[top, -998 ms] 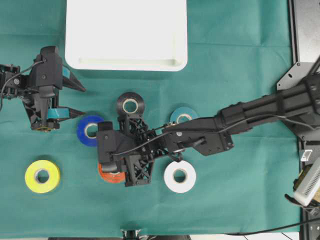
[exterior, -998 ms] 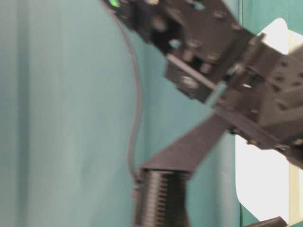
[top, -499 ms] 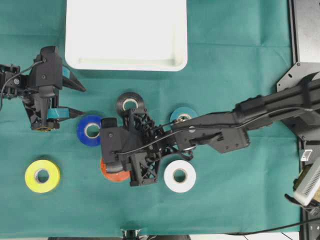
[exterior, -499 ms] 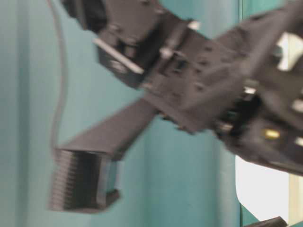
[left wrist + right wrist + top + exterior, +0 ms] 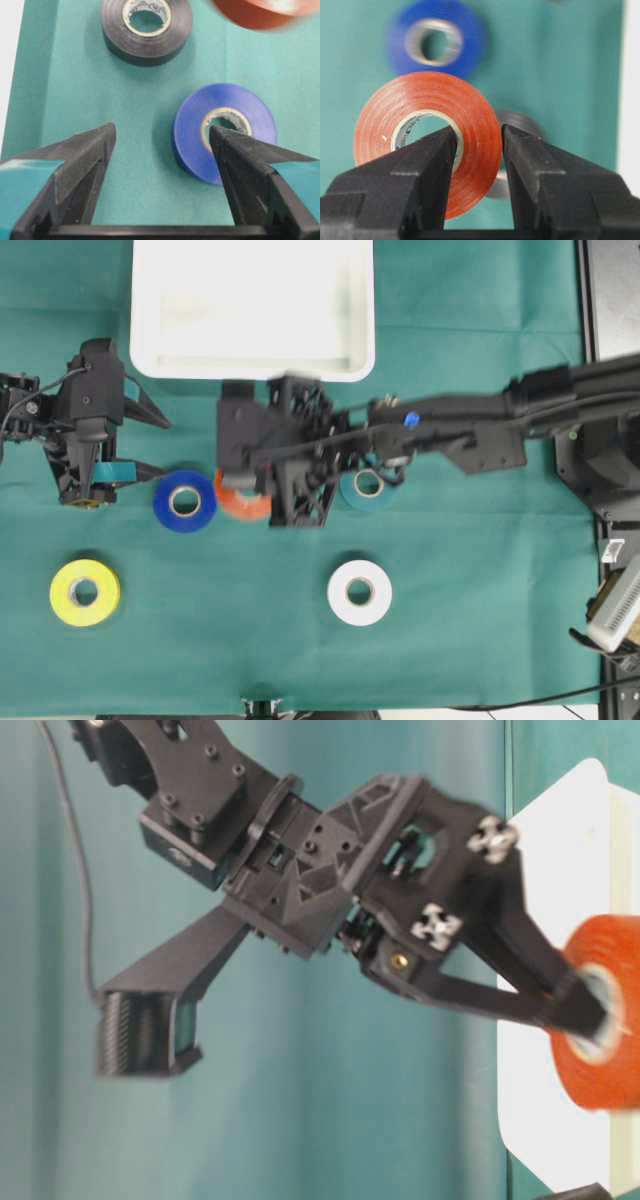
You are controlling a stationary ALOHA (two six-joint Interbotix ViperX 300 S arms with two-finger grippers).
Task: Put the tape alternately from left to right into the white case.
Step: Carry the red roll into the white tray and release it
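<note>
My right gripper (image 5: 245, 487) is shut on the orange tape (image 5: 243, 503), one finger through its core and the other outside its wall (image 5: 475, 115). It holds the roll tilted above the cloth, just below the white case (image 5: 250, 368), whose inside looks bare. In the table-level view the orange tape (image 5: 600, 1050) hangs in front of the white case (image 5: 555, 1120). My left gripper (image 5: 155, 445) stands open at the left, with nothing between its fingers. Its right fingertip overlaps the blue tape (image 5: 200, 130) lying flat.
On the green cloth lie a yellow tape (image 5: 85, 592) at the lower left, a white tape (image 5: 360, 592) at the lower middle and a teal tape (image 5: 365, 485) under my right arm. A black tape (image 5: 146, 30) lies beyond the blue one.
My right gripper has lifted the orange tape off the cloth and carried it up toward the white case. The right arm now covers the black roll from above. The left arm is unchanged.
</note>
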